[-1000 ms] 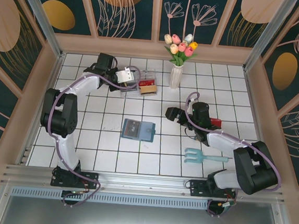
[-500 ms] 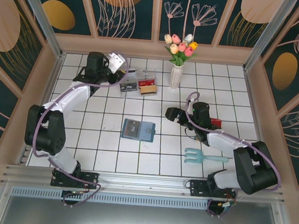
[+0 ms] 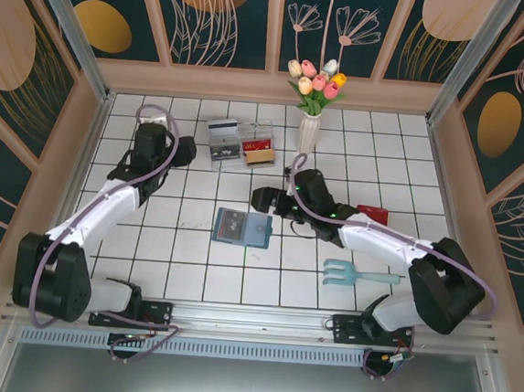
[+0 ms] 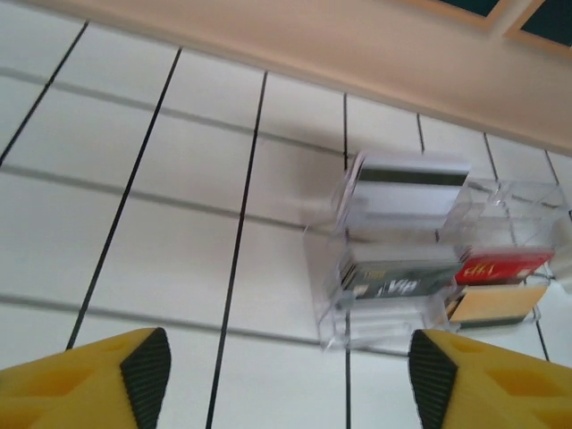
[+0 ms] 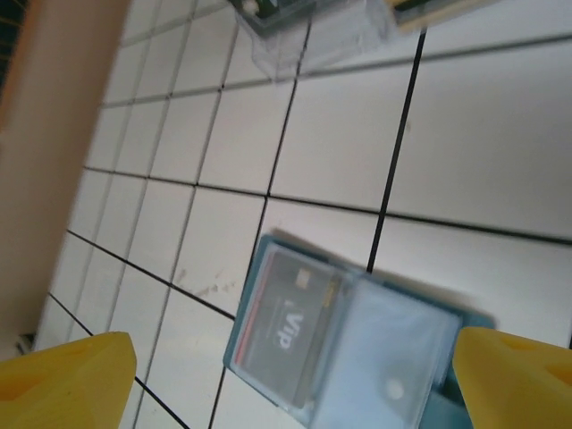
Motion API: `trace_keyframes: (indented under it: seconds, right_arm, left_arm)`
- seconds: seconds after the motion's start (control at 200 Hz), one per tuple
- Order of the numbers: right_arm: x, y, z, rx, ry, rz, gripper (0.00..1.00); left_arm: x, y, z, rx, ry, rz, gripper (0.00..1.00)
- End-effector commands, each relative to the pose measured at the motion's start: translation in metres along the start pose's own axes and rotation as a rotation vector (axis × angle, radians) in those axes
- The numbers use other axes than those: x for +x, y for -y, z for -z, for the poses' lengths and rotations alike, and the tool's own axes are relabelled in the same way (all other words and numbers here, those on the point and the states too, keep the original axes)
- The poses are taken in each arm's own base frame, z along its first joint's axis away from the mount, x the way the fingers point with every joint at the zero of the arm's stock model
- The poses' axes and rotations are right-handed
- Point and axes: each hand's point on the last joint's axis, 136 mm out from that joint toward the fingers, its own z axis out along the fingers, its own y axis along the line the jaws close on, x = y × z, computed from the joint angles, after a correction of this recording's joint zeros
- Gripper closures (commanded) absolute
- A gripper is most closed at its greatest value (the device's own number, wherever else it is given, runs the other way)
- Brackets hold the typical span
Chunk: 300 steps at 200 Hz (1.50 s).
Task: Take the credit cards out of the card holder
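Flat teal-blue bifold card holder [image 3: 243, 227] is being displayed open on the white tiled worktop [image 3: 191, 272], a black credit card [image 5: 286, 326] being carried in its left pocket. Grey [image 4: 413, 183], black [image 4: 393, 279], red [image 4: 496, 266] and tan [image 4: 496, 304] cards are being housed in a clear plastic tray [image 4: 326, 295]. Left claw [image 4: 288, 362] and right claw [image 5: 290, 349] are being held wide apart, empty, the right one near the holder.

Staged lab booth: tiled floor [image 3: 191, 272], floral panels [image 3: 222, 18].

white tiled table [image 3: 191, 272] bears card holder [image 3: 243, 227], clear tray [image 3: 246, 138], vase [image 3: 308, 134]; rake [image 3: 358, 276], red card [image 3: 372, 214].
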Motion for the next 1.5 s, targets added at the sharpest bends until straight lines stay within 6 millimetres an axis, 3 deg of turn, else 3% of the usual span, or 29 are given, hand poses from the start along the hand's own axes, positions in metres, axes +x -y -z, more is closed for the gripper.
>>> trace_keyframes:
  seconds: [0.0,0.14,0.315,0.475,0.986,1.341,1.496]
  right_arm:
    - [0.022,0.009,-0.012,0.180,-0.057,-0.017,0.09]
    - [0.043,0.010,-0.027,0.369,-0.109,0.050,0.06]
    - [0.057,0.005,-0.049,0.502,-0.194,0.137,0.01]
    - [0.071,0.011,-0.070,0.570,-0.290,0.189,0.01]
    - [0.102,0.023,-0.090,0.590,-0.452,0.205,0.03]
    - [0.111,0.045,-0.082,0.586,-0.487,0.188,0.19]
    - [0.114,0.043,-0.080,0.503,-0.510,0.199,0.28]
  left_arm:
    - [0.024,-0.011,0.012,-0.005,-0.042,0.137,0.22]
    - [0.065,-0.029,0.022,-0.023,-0.091,0.195,0.14]
    - [0.120,-0.027,0.028,0.083,-0.193,0.299,0.13]
    - [0.144,-0.028,0.034,0.136,-0.222,0.347,0.12]
    - [0.160,-0.019,0.035,0.211,-0.267,0.348,0.10]
    - [0.164,0.007,0.033,0.344,-0.338,0.367,0.13]
    - [0.165,0.012,0.034,0.372,-0.357,0.386,0.13]
